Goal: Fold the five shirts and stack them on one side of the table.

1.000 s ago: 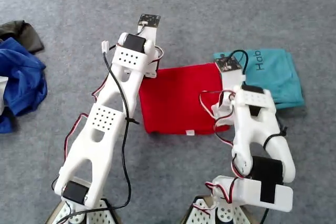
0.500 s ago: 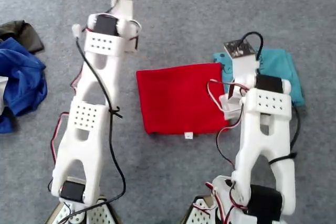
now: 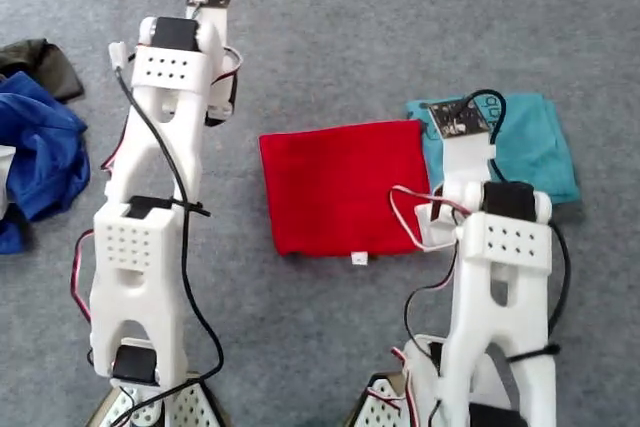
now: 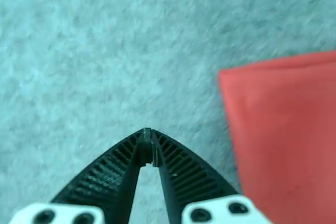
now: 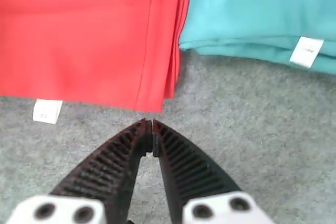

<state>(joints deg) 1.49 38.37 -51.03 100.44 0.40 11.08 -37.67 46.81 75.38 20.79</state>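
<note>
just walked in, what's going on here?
Shirt folding. A folded red shirt lies mid-table beside a folded teal shirt. Both grippers are shut and empty: the left gripper over bare grey tabletop beside the red one, the right gripper at its corner nearest the teal. A crumpled blue shirt and a dark shirt wait at the table's edge.

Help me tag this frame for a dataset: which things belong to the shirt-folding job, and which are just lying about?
Job: folded red shirt; folded teal shirt; crumpled blue shirt; dark crumpled garment, perhaps another shirt; left gripper; right gripper.
Lying about: grey table cover.
</note>
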